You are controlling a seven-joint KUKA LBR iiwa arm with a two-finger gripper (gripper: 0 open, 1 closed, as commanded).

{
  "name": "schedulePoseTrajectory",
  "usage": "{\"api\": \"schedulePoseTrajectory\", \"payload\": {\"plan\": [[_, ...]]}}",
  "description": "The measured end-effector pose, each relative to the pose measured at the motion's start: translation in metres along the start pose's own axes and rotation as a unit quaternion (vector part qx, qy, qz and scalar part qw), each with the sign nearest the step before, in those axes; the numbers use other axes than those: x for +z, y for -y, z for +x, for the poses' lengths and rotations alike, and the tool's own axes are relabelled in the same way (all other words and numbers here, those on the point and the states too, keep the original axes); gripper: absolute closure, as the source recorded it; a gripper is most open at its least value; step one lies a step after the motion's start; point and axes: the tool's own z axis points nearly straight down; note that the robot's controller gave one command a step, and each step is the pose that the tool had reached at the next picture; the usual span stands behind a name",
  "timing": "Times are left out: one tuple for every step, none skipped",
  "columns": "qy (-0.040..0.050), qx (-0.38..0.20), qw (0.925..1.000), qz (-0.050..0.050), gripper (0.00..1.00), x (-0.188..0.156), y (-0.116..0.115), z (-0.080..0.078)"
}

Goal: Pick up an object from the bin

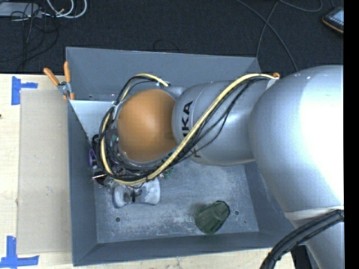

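- Arm (235, 122) reaches from the right into the grey bin (168, 66), with its orange wrist cover (146, 125) over the bin's left half.
- End effector (134, 195) sits low beneath that cover, near the front-left floor; whether it is apart or together cannot be told.
- Pale grey lumps (150, 192) show at its tip; whether they are loose things or robot parts is unclear.
- Dark green crumpled object (212, 216) lies on the front floor to the right, apart from the end effector.

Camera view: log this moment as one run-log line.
gripper: low in bin, left side, at pale grey object | grasp: cannot tell | dark green object: loose, to the right, untouched
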Motion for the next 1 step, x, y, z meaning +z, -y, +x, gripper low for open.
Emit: {"api": "schedulePoseTrajectory", "payload": {"plan": [[0.0, 0.002, 1.0, -0.001, 1.0, -0.0037, 0.0, 0.0003]]}}
